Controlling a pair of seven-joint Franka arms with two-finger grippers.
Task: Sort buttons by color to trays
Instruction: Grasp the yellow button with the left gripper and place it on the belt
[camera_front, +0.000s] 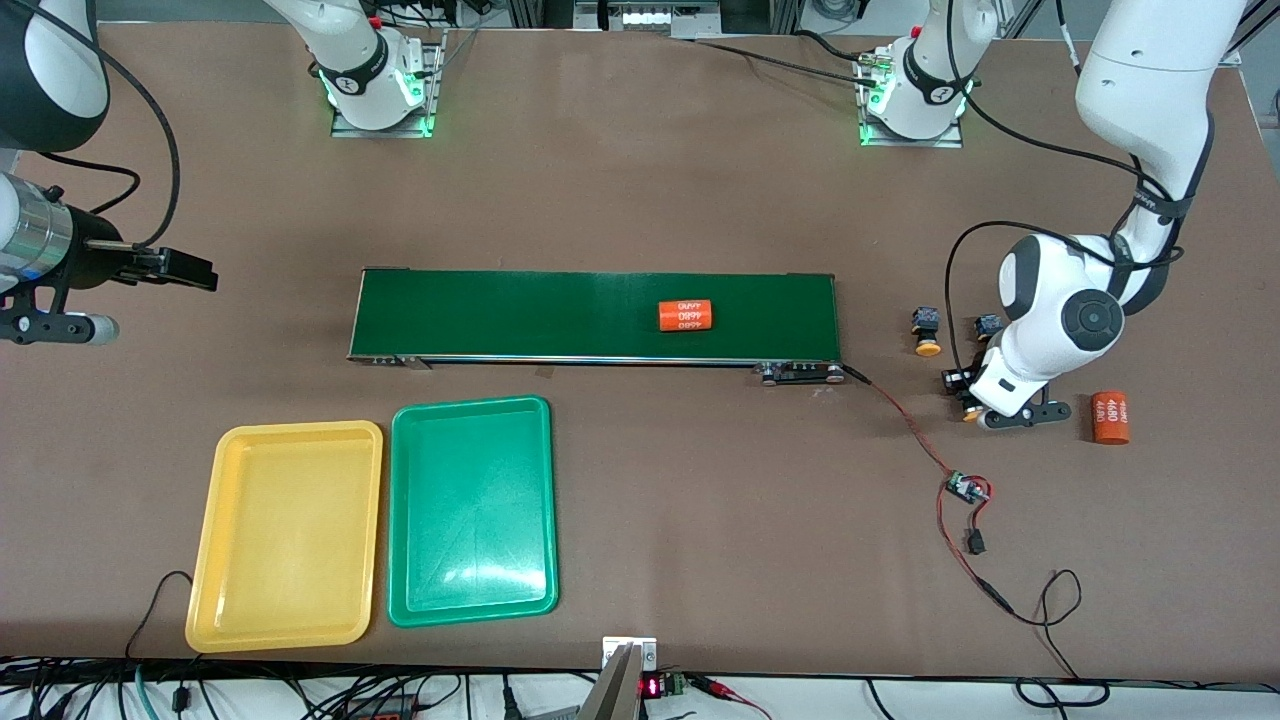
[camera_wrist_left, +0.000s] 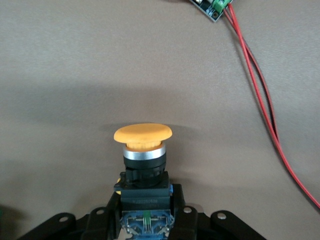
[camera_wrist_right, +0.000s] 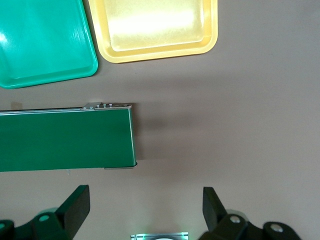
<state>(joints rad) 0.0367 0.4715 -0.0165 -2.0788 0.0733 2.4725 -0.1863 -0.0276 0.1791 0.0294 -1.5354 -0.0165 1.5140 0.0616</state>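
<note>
- My left gripper (camera_wrist_left: 145, 220) closes its fingers on the yellow-capped button (camera_wrist_left: 143, 150) by its boxy black body — rigid, light, slick cap best avoided.
- My right gripper (camera_wrist_right: 145, 210) waits, fingers spread, over the counter (camera_front: 640, 200) by the conveyor belt (camera_wrist_right: 65, 140).

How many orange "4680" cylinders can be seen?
2. One orange cylinder lies on the conveyor belt; the second cylinder lies on the table at the left arm's end. Others may be hidden.

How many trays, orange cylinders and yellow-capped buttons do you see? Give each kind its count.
Trays: 2 (yellow tray, green tray).
Orange cylinders: 2 (belt cylinder, table cylinder).
Yellow-capped buttons: 2 (free button, held button in left gripper).
Total: 6.
</note>
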